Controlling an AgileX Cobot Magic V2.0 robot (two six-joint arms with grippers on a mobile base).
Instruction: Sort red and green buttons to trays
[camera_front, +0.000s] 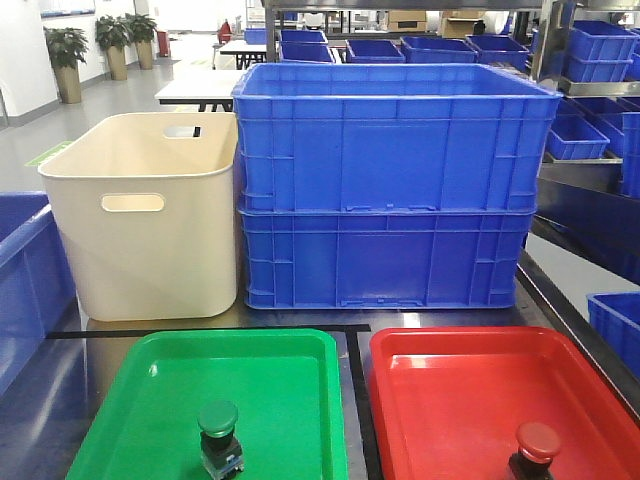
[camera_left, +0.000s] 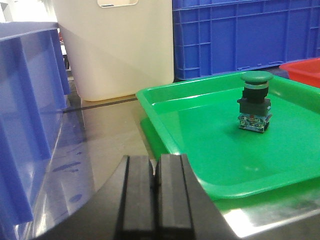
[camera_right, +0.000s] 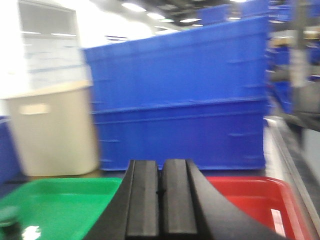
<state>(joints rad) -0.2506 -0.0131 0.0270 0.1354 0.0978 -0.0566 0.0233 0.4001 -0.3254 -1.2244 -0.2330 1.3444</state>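
Left gripper has its pads pressed together, empty, over bare table at about 7 o'clock of the green tray; right gripper is likewise closed on nothing, raised above the seam between both trays. Green button stands upright in the green tray, red button upright in the red tray, the green one near the middle of its tray. Judgement: sort looks complete. Remaining care: lift clear vertically, avoid clipping tray rims or toppling either top-heavy cap; right wrist view is blurred
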